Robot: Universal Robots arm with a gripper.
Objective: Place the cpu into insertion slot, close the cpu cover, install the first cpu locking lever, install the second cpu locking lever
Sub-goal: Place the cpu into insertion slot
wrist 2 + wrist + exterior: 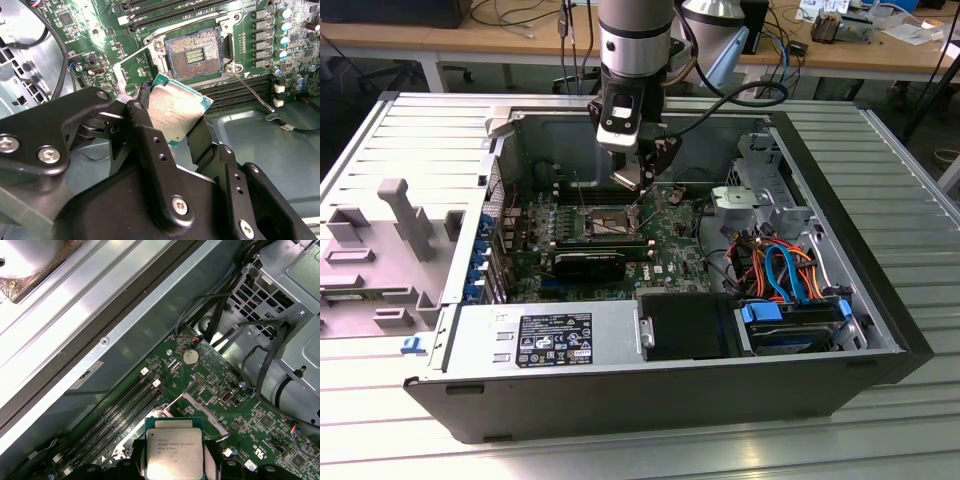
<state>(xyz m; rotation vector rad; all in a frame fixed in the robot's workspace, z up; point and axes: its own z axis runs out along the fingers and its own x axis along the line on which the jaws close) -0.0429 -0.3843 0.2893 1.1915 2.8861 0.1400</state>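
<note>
Closest, the gripper (172,116) is clamped on opposite edges of the cpu (180,107), judged light, stiff, fragile, seemingly above the insertion slot (610,222) near the exterior view's centre.

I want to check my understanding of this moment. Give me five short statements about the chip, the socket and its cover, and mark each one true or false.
1. The gripper holds the chip between its fingers. True.
2. The chip lies in the socket. False: the socket is empty with its contacts bare, and the chip is held apart from it.
3. The cover is shut over the socket. False: it stands swung open beside the socket.
4. The computer case lies on its side with the green board exposed. True.
5. The thin lever at the socket's corner is latched down. False: it sticks out free, away from the socket.
</note>
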